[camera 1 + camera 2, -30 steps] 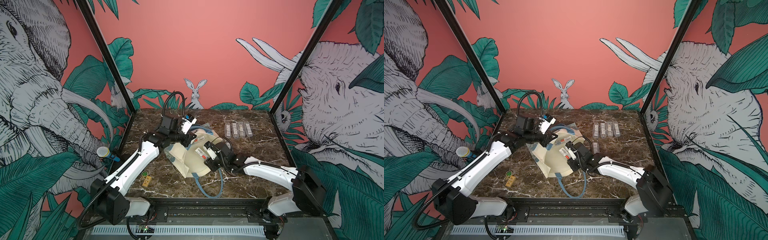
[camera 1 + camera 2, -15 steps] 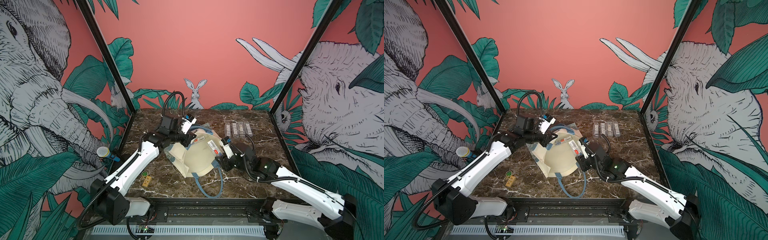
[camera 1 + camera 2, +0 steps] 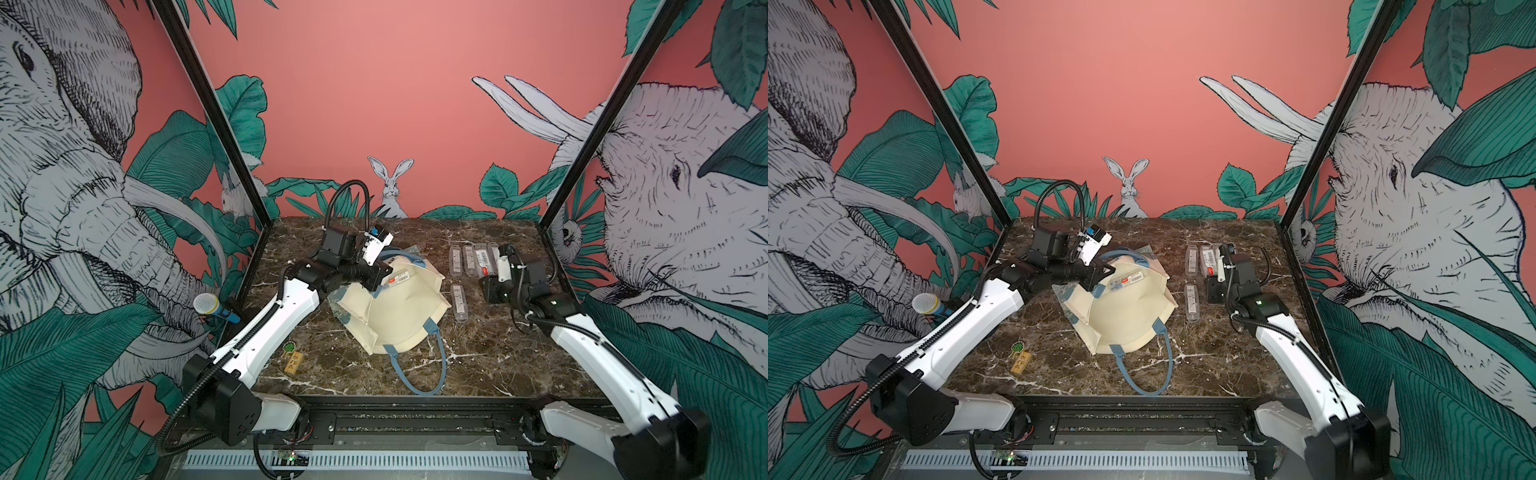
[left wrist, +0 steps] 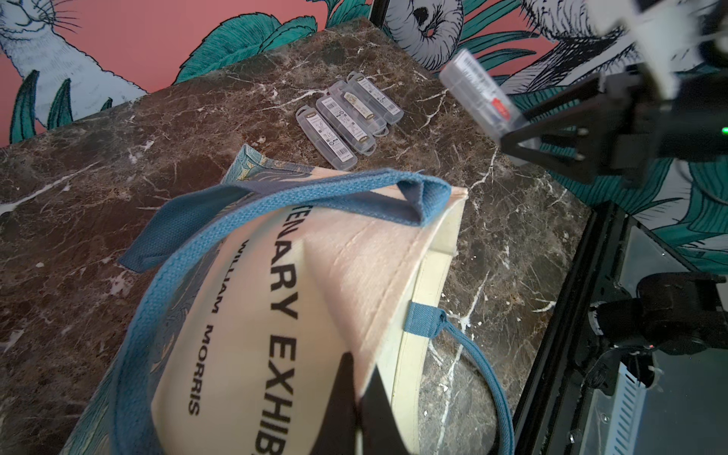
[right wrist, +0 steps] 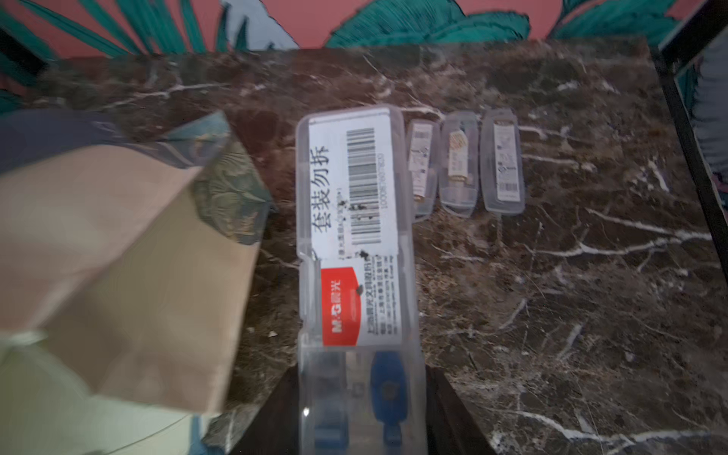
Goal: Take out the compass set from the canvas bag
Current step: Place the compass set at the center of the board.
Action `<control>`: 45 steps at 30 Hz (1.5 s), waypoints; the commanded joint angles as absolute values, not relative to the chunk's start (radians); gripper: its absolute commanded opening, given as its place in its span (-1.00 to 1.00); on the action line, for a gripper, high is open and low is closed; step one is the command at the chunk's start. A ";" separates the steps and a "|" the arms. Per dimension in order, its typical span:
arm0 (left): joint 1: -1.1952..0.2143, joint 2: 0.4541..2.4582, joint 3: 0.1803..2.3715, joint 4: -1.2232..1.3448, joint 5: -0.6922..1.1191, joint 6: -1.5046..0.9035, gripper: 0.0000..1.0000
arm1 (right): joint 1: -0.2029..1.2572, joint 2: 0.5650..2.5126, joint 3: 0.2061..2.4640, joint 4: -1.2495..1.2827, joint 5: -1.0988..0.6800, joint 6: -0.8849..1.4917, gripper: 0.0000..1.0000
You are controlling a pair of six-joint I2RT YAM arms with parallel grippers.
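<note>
**Compass set (image 5: 354, 236) held aloft on the right**

I'm holding it in the right gripper (image 5: 362, 413), jaws part-closed on its near end. Its long axis is pointing toward the far edge of the worktop (image 3: 498, 353), parallel to the row of cases (image 4: 346, 118) lying just ahead by the far right corner. The left gripper (image 3: 375, 277), clamped tight, is pinching the rim of the canvas bag (image 3: 399, 316) mid-worktop. I'm expecting a set-down beside that row.
</note>
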State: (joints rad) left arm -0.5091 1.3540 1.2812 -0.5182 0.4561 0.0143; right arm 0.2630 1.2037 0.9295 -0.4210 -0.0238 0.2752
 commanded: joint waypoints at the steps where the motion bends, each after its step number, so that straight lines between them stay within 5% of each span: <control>1: -0.512 1.340 1.306 -0.517 0.472 0.015 -1.00 | 0.221 1.323 0.900 -0.373 -0.119 0.268 -0.36; 22: -0.512 1.339 1.298 -0.517 0.480 0.026 -1.00 | 0.160 1.570 0.831 -0.271 -0.178 0.312 -0.16; 38: -0.513 1.352 1.299 -0.508 0.483 0.027 -1.00 | 0.167 1.584 0.816 -0.238 -0.187 0.380 0.13; 45: -0.512 1.356 1.299 -0.509 0.485 0.028 -1.00 | 0.177 1.571 0.798 -0.230 -0.191 0.399 0.07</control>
State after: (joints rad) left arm -0.5098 1.3575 1.2812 -0.5240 0.4648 0.0185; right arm 0.1677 1.5764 0.8127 -0.2424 -0.1829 0.3775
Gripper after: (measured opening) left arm 0.043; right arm 0.540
